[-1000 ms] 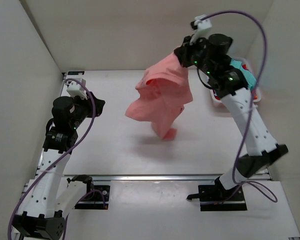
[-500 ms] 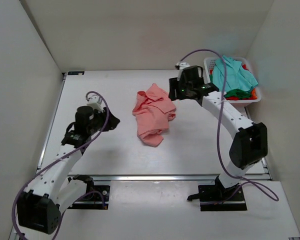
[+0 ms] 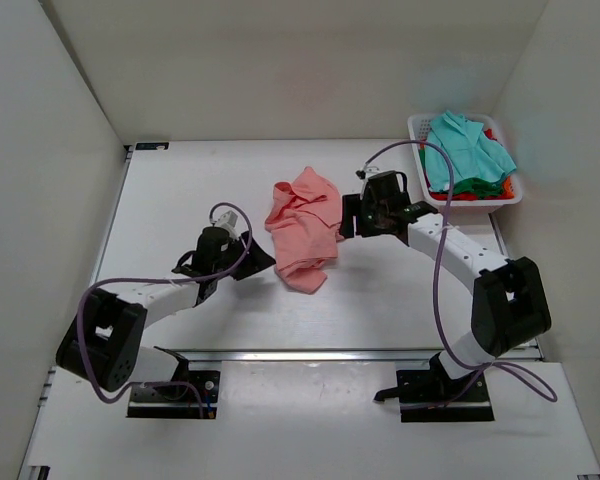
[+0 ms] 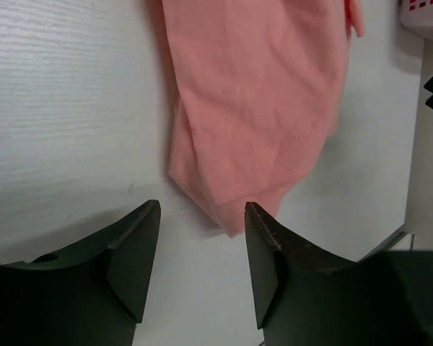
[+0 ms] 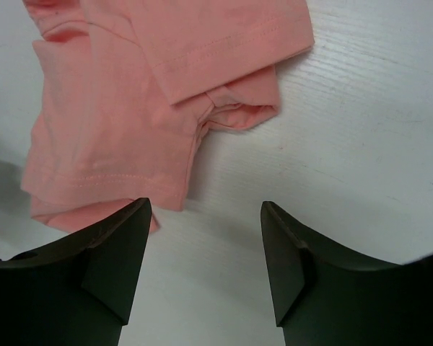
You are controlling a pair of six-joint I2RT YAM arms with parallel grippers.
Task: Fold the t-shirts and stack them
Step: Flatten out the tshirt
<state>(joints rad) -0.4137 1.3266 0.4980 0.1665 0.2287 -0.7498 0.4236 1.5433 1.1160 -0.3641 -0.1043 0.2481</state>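
While L claw (image 4: 202,209) & R claw (image 5: 206,205) gape empty, salmon t-shirt (image 3: 305,230) lies crumpled betw. them.

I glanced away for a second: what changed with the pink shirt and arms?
The right gripper released the salmon-pink cloth t-shirt, now crumpled on the white table; it and the left gripper lowered to the shirt's sides, open. The white plastic basket stayed put.

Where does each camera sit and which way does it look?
Top external: fixed overhead, looking down at the table; left arm and right arm show.
Left wrist: on the left arm, facing down at the salmon-pink t-shirt; left end effector shows.
Right wrist: on the right arm, facing the same shirt; right end effector shows.
Shared: all see that t-shirt.
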